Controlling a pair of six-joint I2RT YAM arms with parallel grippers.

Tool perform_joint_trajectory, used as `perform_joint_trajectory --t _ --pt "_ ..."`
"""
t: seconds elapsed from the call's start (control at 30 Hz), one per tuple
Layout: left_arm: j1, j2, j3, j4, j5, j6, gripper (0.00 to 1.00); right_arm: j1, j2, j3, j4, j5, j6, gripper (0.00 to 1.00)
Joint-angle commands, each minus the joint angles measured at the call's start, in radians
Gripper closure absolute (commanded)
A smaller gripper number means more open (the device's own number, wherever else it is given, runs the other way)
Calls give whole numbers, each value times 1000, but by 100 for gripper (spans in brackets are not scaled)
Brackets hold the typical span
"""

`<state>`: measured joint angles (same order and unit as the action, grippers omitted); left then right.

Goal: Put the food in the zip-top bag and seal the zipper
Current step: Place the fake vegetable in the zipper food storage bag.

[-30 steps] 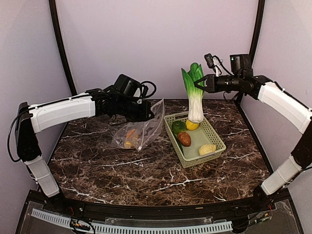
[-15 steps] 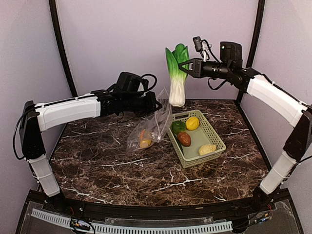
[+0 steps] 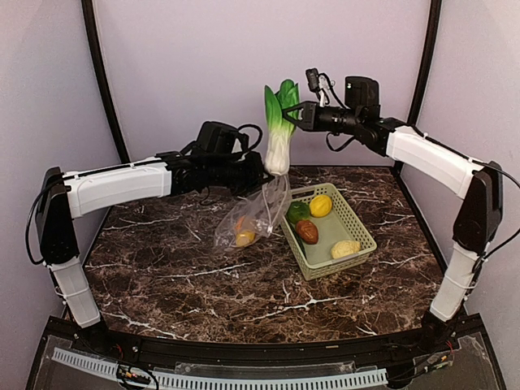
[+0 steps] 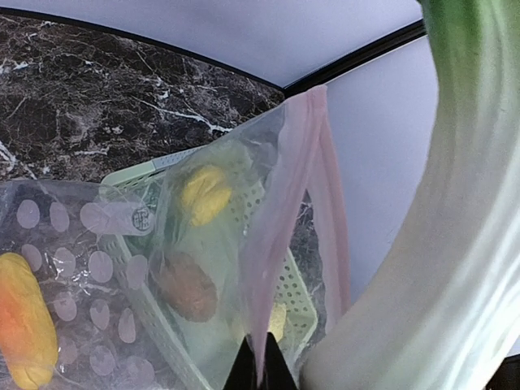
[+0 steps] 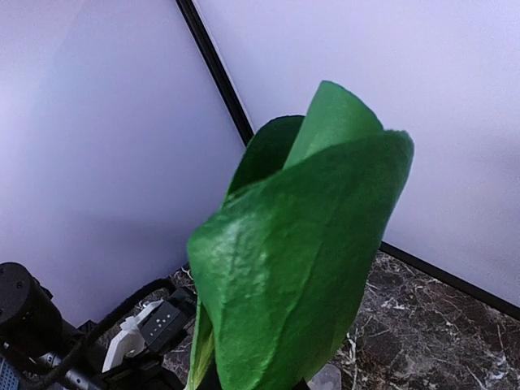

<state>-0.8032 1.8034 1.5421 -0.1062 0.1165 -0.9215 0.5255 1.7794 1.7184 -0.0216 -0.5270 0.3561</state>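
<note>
Insertion of the bok choy (image 3: pixel 277 142) into the zip-top bag (image 3: pixel 258 213) is judged to be the step in hand. The bok choy is carried in the air by the right gripper (image 3: pixel 290 119), whose fingers are pinched on it just under the leaves. In the right wrist view those fingers are hidden behind the green leaves, so the grip is read from the overhead view. Its long axis is nearly upright, tipped only a little — white stalk end down, leaves up — and that lower end is seen hanging right at the bag's mouth. The bag is held up by the left gripper (image 3: pixel 257 174), which is closed on one lip at the pink zipper (image 4: pixel 313 179). The bag's bottom rests on the table (image 3: pixel 162 268) with an orange-yellow piece (image 3: pixel 243 236) inside. In the left wrist view the mouth is shown as a narrow slit with the stalk just beside the outer pink strip; whether the tip is within the lips cannot be told. For a clean entry, the stalk end should be centred over the slit, then lowered along the vegetable's own axis, and the lip should be held high and taut so the mouth is not folded shut. Release is best delayed until most of the length is inside. A lemon (image 3: pixel 320 205), green pepper (image 3: pixel 296 212), red-brown piece (image 3: pixel 307 231) and pale yellow piece (image 3: pixel 345 249) are left in the basket (image 3: pixel 358 214) beside the bag.
</note>
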Motion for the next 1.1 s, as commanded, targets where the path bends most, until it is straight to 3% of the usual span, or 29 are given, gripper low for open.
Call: perform_joint_trajectory --t 0.0,0.3,0.57,1.07 --pt "-2 -31 -4 38 26 -32 99 15 31 25 74 70 -67 100" --pt "-2 -117 -70 44 -77 -18 99 16 -47 -112 109 148 -196 100" --pt "-1 -137 -98 37 -105 -31 99 26 -91 -150 103 155 -208 100" --pt "-1 -157 -106 46 -216 -51 99 196 -90 -118 -16 176 -256 100"
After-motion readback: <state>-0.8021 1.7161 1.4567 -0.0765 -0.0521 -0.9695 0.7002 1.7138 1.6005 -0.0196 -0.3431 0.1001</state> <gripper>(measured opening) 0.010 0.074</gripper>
